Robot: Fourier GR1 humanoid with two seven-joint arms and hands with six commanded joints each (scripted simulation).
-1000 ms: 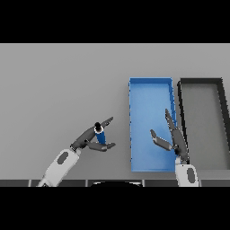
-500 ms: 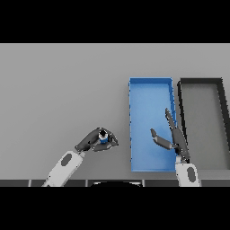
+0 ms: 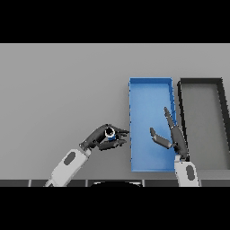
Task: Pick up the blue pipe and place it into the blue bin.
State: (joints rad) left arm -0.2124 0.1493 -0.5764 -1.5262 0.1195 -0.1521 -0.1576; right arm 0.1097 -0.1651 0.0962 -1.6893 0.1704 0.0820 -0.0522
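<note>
left robot hand (image 3: 99, 138) grasping blue pipe (image 3: 110, 133) beside blue bin (image 3: 150, 90) | right robot hand (image 3: 174, 134) released | risk: pipe clipping bin wall, slipping

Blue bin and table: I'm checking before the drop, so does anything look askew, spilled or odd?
Nothing stands out. The blue bin and black bin sit square, side by side. The left hand holds the blue pipe just left of the blue bin; the right hand is open over it.
</note>
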